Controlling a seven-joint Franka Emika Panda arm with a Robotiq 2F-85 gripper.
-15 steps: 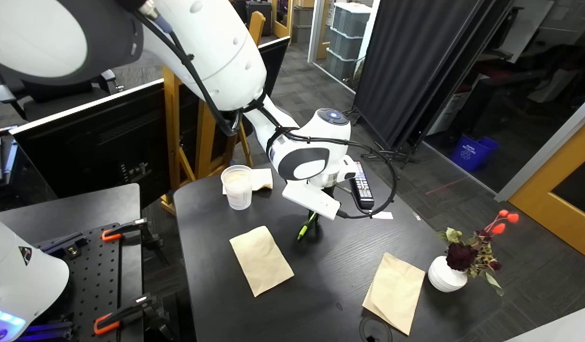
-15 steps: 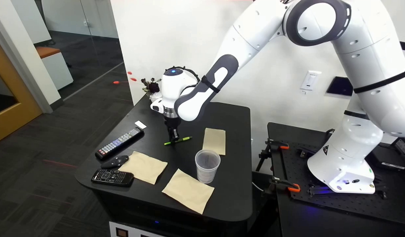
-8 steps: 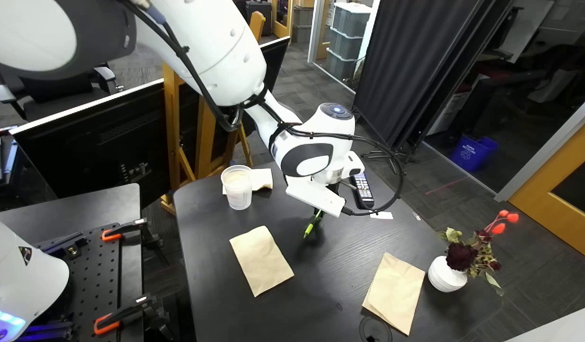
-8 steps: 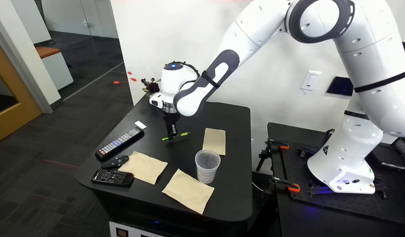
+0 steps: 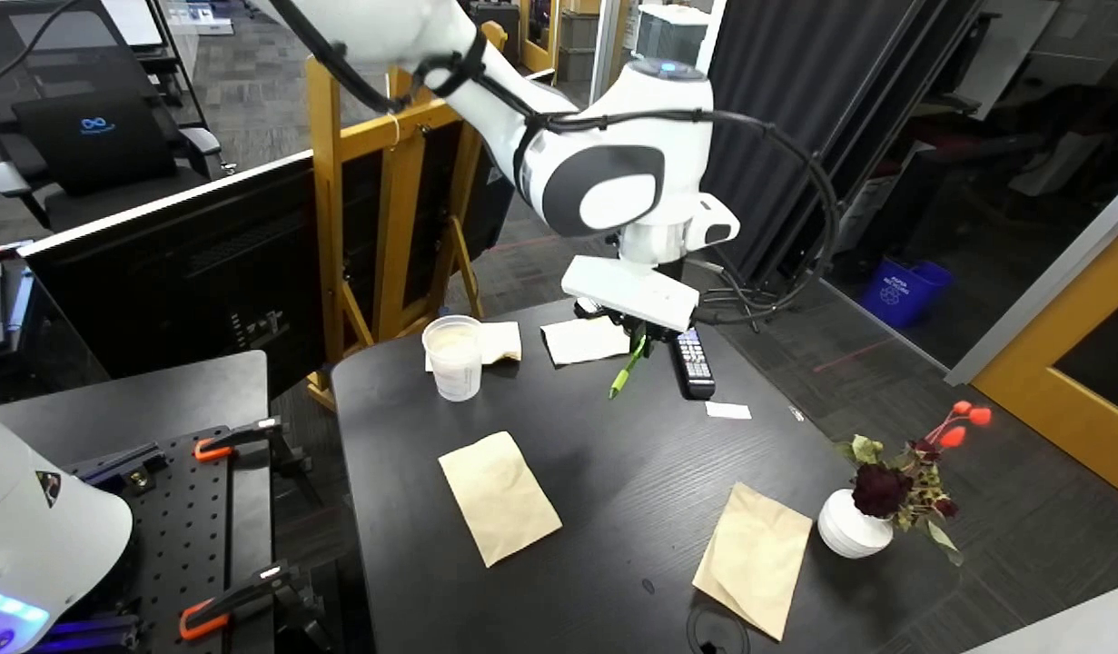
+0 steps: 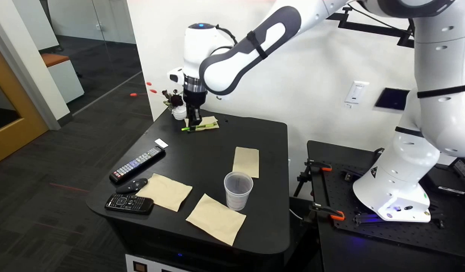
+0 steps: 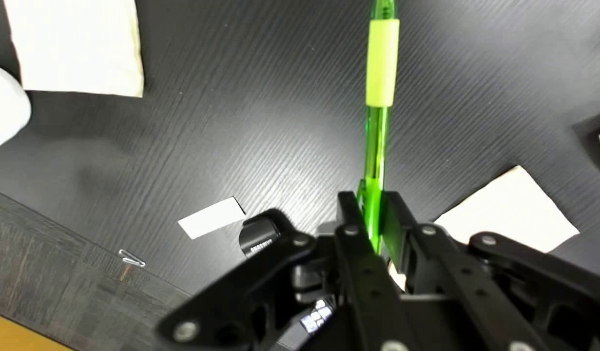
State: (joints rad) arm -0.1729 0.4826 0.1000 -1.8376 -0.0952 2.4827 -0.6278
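Observation:
My gripper is shut on a bright green pen, with the fingers pinching it near one end in the wrist view. The pen's yellow-green grip section stretches away from the jaws. In both exterior views the pen hangs raised above the black table, slightly slanted. Seen in an exterior view, the same pen passes in front of a tan paper napkin lying farther back. The pen's middle is hidden there by the fingertips.
Several tan napkins lie spread on the table. A translucent plastic cup stands near one corner. Remotes include a long one and a short black one. A white card and a white flower vase are near the edges.
The arm has risen with the pen in its gripper, lifting it well off the table. A napkin and part of the long remote once covered by the arm are now visible.

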